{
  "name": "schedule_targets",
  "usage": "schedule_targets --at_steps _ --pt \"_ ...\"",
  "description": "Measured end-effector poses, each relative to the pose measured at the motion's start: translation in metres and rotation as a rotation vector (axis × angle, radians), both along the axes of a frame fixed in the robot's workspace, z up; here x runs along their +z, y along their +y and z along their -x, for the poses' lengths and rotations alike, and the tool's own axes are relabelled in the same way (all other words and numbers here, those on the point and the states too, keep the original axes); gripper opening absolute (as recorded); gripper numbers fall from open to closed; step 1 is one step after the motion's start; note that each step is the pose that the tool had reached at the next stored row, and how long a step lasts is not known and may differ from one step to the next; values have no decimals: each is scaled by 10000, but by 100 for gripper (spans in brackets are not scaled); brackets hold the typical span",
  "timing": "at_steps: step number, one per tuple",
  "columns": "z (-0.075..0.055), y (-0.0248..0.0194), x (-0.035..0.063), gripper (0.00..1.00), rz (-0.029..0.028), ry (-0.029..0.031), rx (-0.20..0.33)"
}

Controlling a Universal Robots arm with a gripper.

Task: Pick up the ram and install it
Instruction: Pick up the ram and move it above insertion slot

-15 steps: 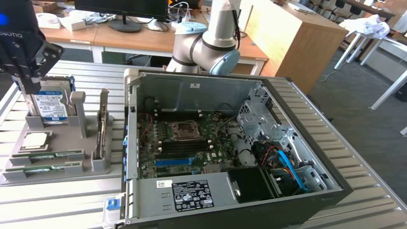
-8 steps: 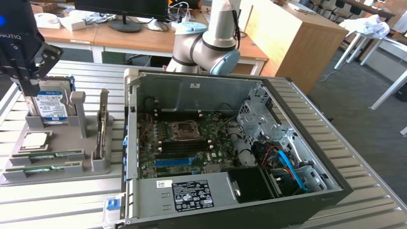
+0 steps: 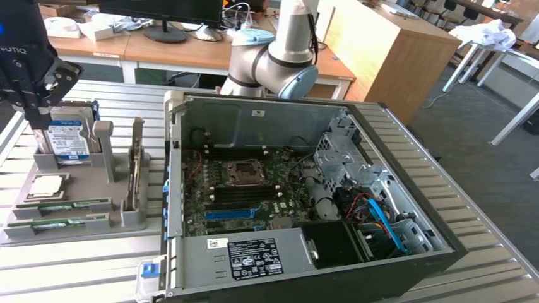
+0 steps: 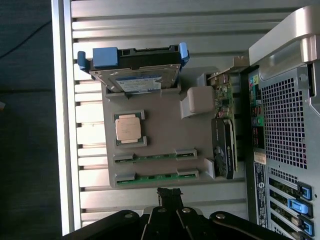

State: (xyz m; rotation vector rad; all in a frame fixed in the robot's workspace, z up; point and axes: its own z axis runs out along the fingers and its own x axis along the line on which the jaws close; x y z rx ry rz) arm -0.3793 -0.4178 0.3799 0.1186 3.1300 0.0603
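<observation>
Two ram sticks [image 3: 63, 204] [image 3: 59, 222], thin green boards, lie in slots at the near end of a grey holder tray [image 3: 84, 180] on the exterior view's left. In the wrist view the same ram sticks [image 4: 155, 157] [image 4: 156, 176] lie side by side on the holder tray [image 4: 165, 125]. My black gripper [image 3: 35, 117] hangs above the tray's far end, over the hard drive, shut with nothing in it. The wrist view shows the gripper [image 4: 169, 192] with its fingertips pressed together, off the tray's edge beside the nearer ram stick.
The tray also carries a hard drive [image 3: 67, 139] [image 4: 135, 75], a square processor chip [image 3: 47, 185] [image 4: 129, 128] and an upright card [image 3: 135, 170] [image 4: 225, 150]. An open computer case [image 3: 404, 164] [image 4: 285, 115] lies beside it, its motherboard [image 3: 244, 183] showing dark slots and a blue slot strip [image 3: 231, 213].
</observation>
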Motion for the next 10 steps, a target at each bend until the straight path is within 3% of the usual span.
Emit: schedule_targets --at_steps 10 --pt "0 0 0 10 0 0 1"
